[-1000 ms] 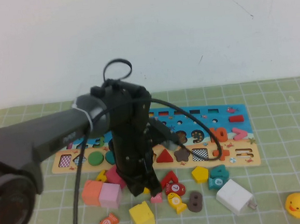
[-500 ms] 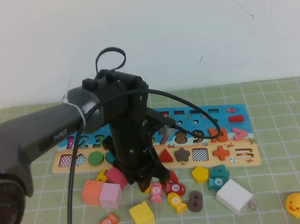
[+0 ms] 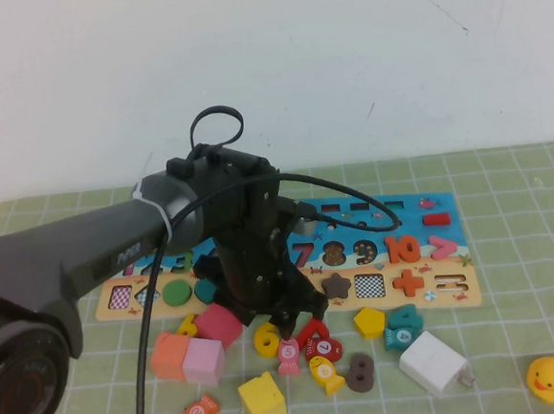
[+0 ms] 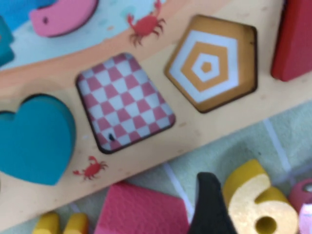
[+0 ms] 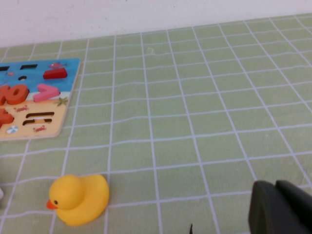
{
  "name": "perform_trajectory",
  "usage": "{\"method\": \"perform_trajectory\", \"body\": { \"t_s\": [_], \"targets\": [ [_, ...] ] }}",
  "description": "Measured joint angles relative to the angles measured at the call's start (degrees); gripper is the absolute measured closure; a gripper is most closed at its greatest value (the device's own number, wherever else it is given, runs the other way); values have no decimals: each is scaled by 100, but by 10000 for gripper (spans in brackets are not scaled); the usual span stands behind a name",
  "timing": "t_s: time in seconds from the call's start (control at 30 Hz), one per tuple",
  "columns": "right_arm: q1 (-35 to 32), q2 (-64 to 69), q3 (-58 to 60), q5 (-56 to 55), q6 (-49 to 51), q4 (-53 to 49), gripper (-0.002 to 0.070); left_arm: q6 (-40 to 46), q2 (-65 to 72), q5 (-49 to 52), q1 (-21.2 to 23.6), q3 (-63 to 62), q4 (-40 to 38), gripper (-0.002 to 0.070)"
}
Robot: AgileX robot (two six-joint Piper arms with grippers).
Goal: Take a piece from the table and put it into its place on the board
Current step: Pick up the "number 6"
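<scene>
Wall (image 3: 342, 58): white and plain, with a few small dark marks on it. It fills the top part of the high view.

Wall edge: the wall comes down and meets the cloth in a straight line far behind everything.

Table cover (image 3: 529, 235): a light green cloth with thin white lines that make squares all over it.

Cover from the right wrist view (image 5: 204, 107): the same green squares run back to the white wall (image 5: 146, 14).

Light: soft and even. The wall looks bright. There are only faint shadows on the cloth.

Windows and other furniture: cannot tell from these views.
</scene>
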Motion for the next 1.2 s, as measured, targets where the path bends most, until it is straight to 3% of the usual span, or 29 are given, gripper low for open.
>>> {"method": "perform_trajectory", "body": {
  "t_s": [0.23, 0.87, 1.2],
  "targets": [
    [0, 0, 0, 0, 0, 0, 678, -96, 87, -14, 0, -21, 97, 308],
    [0, 0, 0, 0, 0, 0, 678, -394, 227, 176, 0, -65, 672, 311],
    [0, 0, 0, 0, 0, 0, 678, -246, 216, 832, 0, -55, 674, 311]
  ]
}}
